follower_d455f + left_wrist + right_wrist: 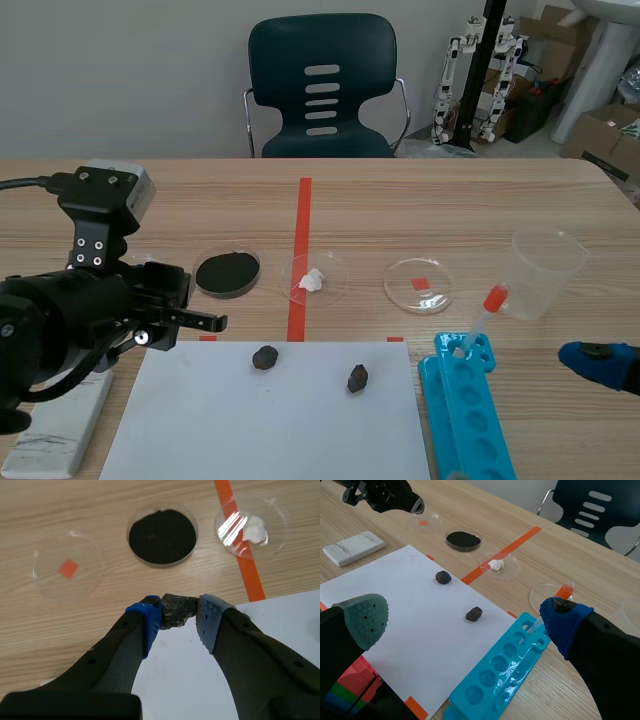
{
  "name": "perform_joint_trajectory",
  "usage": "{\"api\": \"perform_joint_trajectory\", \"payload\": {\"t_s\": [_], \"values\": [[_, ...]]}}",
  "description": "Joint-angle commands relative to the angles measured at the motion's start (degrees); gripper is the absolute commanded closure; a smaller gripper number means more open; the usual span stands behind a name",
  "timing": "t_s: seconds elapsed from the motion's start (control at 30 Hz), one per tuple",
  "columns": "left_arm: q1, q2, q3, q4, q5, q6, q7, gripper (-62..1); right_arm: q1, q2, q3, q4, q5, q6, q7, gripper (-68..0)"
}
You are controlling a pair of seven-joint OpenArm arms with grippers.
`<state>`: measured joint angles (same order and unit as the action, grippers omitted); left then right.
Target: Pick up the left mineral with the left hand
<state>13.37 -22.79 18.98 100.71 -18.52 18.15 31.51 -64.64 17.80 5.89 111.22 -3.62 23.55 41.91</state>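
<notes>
With our left hand (178, 622) closed on the dark mineral (176, 611), pinched only at the pad tips over the white paper's (270, 640) edge, we should hold the squeeze steady and lift straight, while our right hand (465, 621) sits open.

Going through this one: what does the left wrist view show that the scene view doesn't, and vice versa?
Only the left wrist view clearly shows a mineral clamped in the left gripper. Of these two views, only the scene view shows two loose minerals on the paper, the blue tray, the cup and the chair. Both show the black-powder dish, the white-lump dish and the paper.
</notes>
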Motion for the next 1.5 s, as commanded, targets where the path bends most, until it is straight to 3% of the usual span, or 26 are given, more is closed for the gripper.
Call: {"api": "perform_joint_trajectory", "payload": {"t_s": [0.0, 0.17, 0.23, 0.27, 0.3, 0.6, 1.47], "values": [[2.95, -1.40, -1.38, 2.45, 0.04, -1.64, -5.77, -11.6, -0.11, -0.02, 0.15, 0.50, 0.57, 0.04, 0.72, -63.8], [12.83, -4.81, -5.62, 8.63, 0.09, -11.61, -21.70, -11.6, -0.11, -0.02, 0.15, 0.50, 0.57, 0.04, 0.72, -63.8], [16.52, -5.22, -6.62, 9.70, 0.11, -13.44, -23.96, -11.6, -0.11, -0.02, 0.15, 0.50, 0.57, 0.04, 0.72, -63.8], [18.53, -5.77, -9.03, 11.91, 0.83, -16.76, -28.11, -11.6, -0.11, -0.02, 0.15, 0.50, 0.57, 0.04, 0.72, -63.8], [20.33, -5.84, -10.10, 12.87, 1.84, -18.05, -29.70, -11.6, -0.11, -0.02, 0.15, 0.50, 0.57, 0.04, 0.72, -63.8], [35.36, -5.86, -18.23, 19.65, 3.82, -24.02, -40.89, -11.6, -0.11, -0.02, 0.15, 0.50, 0.57, 0.04, 0.72, -63.8], [37.73, -5.84, -19.12, 19.85, 4.81, -25.03, -42.18, -11.6, -0.11, -0.02, 0.15, 0.50, 0.57, 0.04, 0.74, -63.8]]}}
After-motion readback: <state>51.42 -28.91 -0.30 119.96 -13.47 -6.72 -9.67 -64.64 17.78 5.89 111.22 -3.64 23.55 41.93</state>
